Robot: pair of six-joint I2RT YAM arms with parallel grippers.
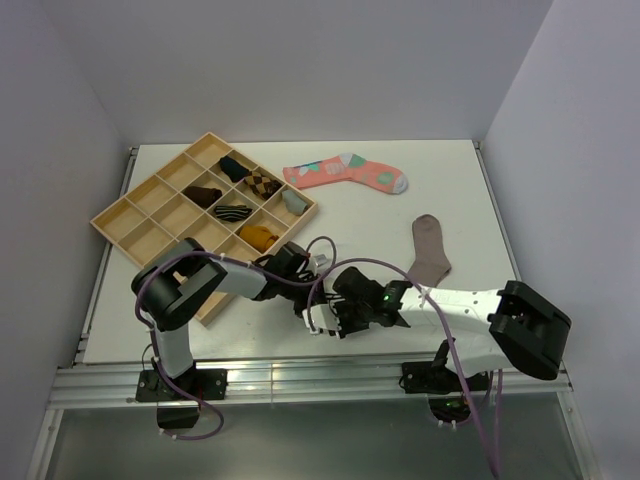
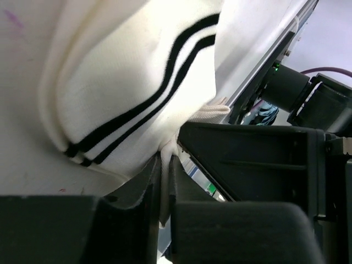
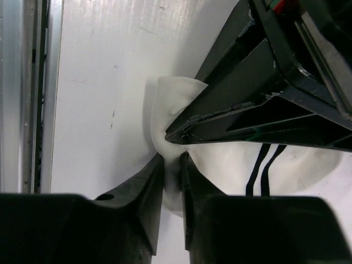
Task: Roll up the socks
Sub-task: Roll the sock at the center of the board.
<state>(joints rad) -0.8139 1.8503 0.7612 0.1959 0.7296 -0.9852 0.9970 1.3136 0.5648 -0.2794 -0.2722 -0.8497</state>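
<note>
Left jaws, right jaws each pinch fold of white sock [image 2: 110, 82].

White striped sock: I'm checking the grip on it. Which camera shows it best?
Left wrist: the white sock fills part of the frame, stripes clear, a fold pinched in the left tool. Right wrist shows a smaller patch in the right tool. From the top, both tools hide nearly all of it.
</note>
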